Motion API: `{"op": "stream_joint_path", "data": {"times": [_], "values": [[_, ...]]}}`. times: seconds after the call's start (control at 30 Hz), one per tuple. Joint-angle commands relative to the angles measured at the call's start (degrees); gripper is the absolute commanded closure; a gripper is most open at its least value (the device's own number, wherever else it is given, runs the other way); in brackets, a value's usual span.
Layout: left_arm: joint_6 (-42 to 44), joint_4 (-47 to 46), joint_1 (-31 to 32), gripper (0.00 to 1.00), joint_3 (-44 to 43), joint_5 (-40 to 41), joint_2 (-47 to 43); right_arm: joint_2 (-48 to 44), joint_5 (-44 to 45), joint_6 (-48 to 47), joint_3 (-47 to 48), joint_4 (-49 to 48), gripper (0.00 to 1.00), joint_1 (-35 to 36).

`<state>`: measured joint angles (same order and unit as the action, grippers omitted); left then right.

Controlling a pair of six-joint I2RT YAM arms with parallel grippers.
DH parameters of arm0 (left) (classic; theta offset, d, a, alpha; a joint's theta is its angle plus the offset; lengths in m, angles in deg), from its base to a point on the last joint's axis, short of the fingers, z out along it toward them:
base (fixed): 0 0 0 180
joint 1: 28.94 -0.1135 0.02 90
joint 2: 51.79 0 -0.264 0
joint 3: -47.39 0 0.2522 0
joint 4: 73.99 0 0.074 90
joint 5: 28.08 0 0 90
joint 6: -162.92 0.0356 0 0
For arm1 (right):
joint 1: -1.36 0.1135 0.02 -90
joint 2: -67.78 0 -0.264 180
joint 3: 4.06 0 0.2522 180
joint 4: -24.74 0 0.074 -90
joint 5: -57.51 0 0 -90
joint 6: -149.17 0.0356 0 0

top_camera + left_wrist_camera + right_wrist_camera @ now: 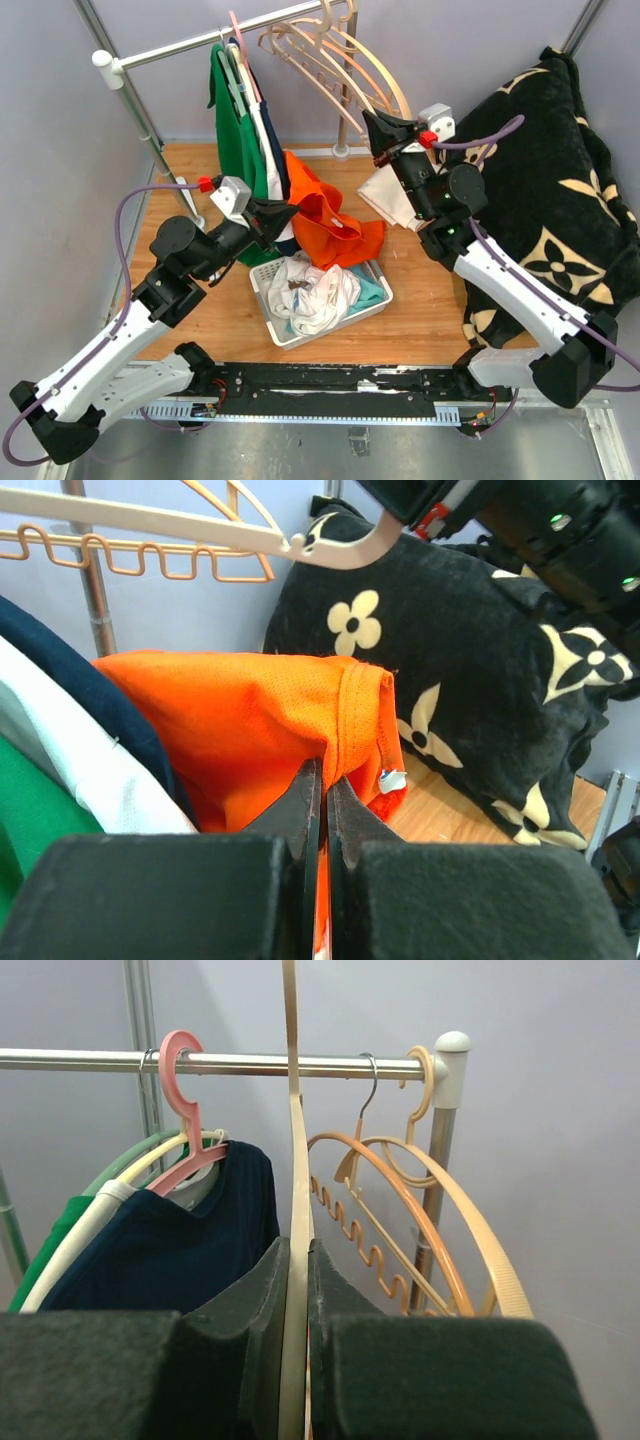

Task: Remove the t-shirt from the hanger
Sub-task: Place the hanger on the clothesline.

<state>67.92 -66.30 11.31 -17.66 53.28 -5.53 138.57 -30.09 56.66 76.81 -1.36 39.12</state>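
1. Closed tight at the left fingers [303,805] on a seamed edge of the orange t-shirt [250,720], with a sliver of orange cloth pinched in the slit between them.
2. Closed as well at the right fingers [265,1300], on the thin cream strip of a hanger [292,1160], gripped edge-on and running straight up through the right wrist view.
3. Seen from the left wrist, just above the t-shirt and apart from it: that hanger, bare, with its curved end meeting the right fingers at the top edge.
4. Down from the left fingers, the t-shirt bunched and draped over the middle of the wooden desk [200,310], with its lower folds against the far rim of a white basket [275,335].
5. Inside the basket, a heap of white clothes [315,290] with some pale teal beside it.
6. Left of the t-shirt, hung from a metal rail [200,42]: a green top [235,130], something white, and a navy top [170,1250] under a pink hanger [180,1090].
7. Toward the rail's right end, several bare cream and tan hangers [330,60].
8. Under the right arm, a white cloth [385,195] on the desk.
9. Behind and to the right of that arm, a black blanket [560,170] with cream flowers.
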Motion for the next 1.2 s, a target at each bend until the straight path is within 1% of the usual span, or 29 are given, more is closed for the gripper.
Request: {"op": "stream_joint_path", "data": {"times": [0.0, 0.43, 0.67, 0.8, 1.07, 1.1, 1.13, 1.17], "values": [[-0.09, -0.03, 0.0, 1.0, 0.14, 0.47, -2.18, 3.11, -2.96, 4.43, 3.03, -7.28, 0.99, -1.74], [0.38, 2.2, 0.0, 0.99, -0.66, 0.86, -4.54, 14.46, -6.78, 9.87, 11.09, -8.66, 0.99, -3.62], [0.6, 3.42, 0.03, 0.99, -1.48, 1.23, -5.75, 19.41, -7.77, 12.64, 13.44, -8.83, 0.99, -4.08], [0.51, 3.51, 0.0, 1.0, -1.61, 1.45, -6.35, 20.91, -8.06, 14.21, 13.17, -9.15, 0.99, -4.14], [0.01, 2.58, 0.0, 0.99, -2.27, 1.18, -6.38, 20.57, -7.76, 14.91, 10.13, -9.32, 0.99, -4.2], [-0.1, 2.1, 0.0, 0.99, -2.43, 1.24, -6.32, 20.3, -7.65, 14.96, 9.79, -9.15, 0.99, -4.19], [-0.25, 1.7, 0.0, 0.99, -2.68, 1.06, -6.09, 20.03, -7.44, 14.93, 9.41, -8.92, 0.95, -4.25], [-0.35, 1.31, 0.0, 0.99, -3.07, 0.94, -5.86, 19.74, -7.27, 14.9, 9.03, -8.72, 0.85, -4.32]]}}
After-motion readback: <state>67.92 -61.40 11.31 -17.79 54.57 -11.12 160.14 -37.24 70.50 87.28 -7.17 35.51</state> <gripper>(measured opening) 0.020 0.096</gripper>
